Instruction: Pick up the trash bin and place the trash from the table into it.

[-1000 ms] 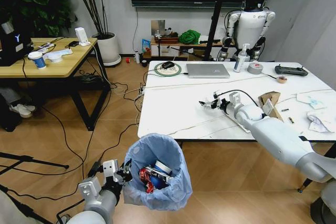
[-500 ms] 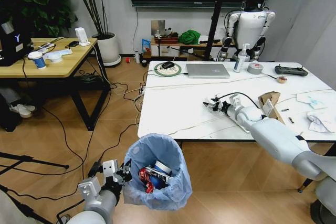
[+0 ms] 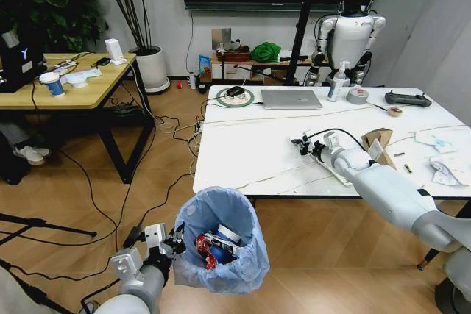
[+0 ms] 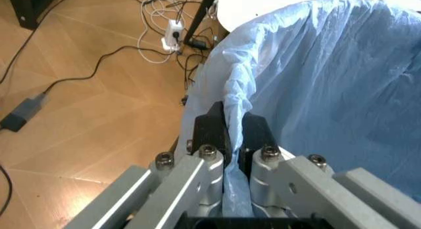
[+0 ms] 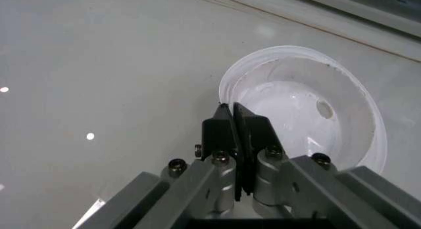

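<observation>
The left gripper (image 4: 234, 135) is low at the robot's left front, beside the trash bin (image 3: 219, 239). Its jaws are clamped together on a gathered fold of the bin's light-blue plastic liner (image 4: 316, 86) at the rim. In the head view the left gripper (image 3: 171, 246) touches the bin's near-left edge. The bin is above the wooden floor (image 3: 88, 204), in front of the near edge of the marble-look desk (image 3: 243, 145). Inside the bin lies trash (image 3: 217, 246): a red wrapper, a blue-white cup and a black-white wrapper. Printing on these items cannot be read.

The right gripper (image 3: 303, 145) reaches over the middle of the desk top. In the right wrist view the right gripper (image 5: 233, 121) has its jaws pressed together on the thin rim of a white plastic lid (image 5: 309, 106), which is shallow and round and carries a small hole. The lid is over the desk surface; whether it touches the top cannot be determined.

Further right on the desk lie a torn brown cardboard box (image 3: 379, 143) and crumpled white papers (image 3: 445, 170). At the far side stand a grey laptop (image 3: 291, 98), a grey tape roll (image 3: 358, 95) and a white pump bottle (image 3: 339, 81). No legible label or brand is visible on any of them.
</observation>
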Controlling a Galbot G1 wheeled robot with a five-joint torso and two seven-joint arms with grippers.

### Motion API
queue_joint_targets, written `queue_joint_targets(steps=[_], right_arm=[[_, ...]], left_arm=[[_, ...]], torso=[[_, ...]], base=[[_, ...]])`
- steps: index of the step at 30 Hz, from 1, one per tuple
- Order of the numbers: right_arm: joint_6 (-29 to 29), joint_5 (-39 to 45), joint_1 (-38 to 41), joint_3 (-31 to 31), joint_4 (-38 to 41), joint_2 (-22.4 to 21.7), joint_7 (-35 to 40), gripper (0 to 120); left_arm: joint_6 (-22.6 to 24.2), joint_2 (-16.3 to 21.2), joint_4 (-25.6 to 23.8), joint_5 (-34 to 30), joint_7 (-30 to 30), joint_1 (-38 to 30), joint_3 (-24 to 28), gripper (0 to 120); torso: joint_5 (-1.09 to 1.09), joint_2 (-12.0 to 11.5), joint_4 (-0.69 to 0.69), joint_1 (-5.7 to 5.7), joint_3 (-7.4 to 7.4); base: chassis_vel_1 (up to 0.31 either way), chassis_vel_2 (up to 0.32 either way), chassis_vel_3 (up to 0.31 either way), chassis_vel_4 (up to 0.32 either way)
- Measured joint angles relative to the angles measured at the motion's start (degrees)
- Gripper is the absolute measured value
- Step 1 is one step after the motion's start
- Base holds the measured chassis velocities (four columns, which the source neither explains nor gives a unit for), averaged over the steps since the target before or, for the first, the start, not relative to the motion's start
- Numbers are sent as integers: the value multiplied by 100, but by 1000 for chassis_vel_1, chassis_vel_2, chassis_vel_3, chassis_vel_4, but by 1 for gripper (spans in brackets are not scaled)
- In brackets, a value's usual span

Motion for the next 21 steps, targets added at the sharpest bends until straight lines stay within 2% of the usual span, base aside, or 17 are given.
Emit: queue_joint_targets(steps=[9, 11, 13, 14, 15, 19, 20, 21], right_arm=[[176, 338, -280, 337, 1197, -570, -298, 0], [345, 522, -654, 544, 2134, -1029, -506, 0], [472, 646, -871, 659, 2679, -1314, -614, 0], [609, 773, -1063, 754, 3132, -1594, -768, 0], [609, 773, -1063, 754, 3132, -1594, -768, 0], [813, 1064, -1475, 937, 4387, -2249, -1316, 0], [813, 1064, -1475, 937, 4387, -2249, -1316, 0], [872, 1223, -1533, 885, 4774, -2416, -1555, 0]], left_arm=[[-5, -41, 81, 3, 86, -110, 203, 0], [-14, -44, 143, 2, 130, -174, 313, 0], [-16, -44, 174, -9, 147, -228, 366, 0], [-16, -43, 195, -37, 153, -289, 405, 0], [-16, -43, 195, -37, 153, -289, 405, 0], [-15, -18, 201, -110, 161, -380, 425, 0], [-15, -18, 201, -110, 161, -380, 425, 0], [-13, 0, 181, -120, 162, -366, 393, 0]], torso=[[-1, 0, 1, 1, 1], [2, 0, 0, 1, 1], [0, 0, 0, 1, 0], [-1, 0, -1, 0, 0], [-1, 0, -1, 0, 0], [-1, 0, -3, 0, 0], [-1, 0, -3, 0, 0], [-5, 0, -4, 0, -1]], base=[[0, 0, 0, 0], [0, 0, 0, 0], [0, 0, 0, 0], [0, 0, 0, 0], [0, 0, 0, 0], [0, 0, 0, 0], [0, 0, 0, 0], [0, 0, 0, 0]])
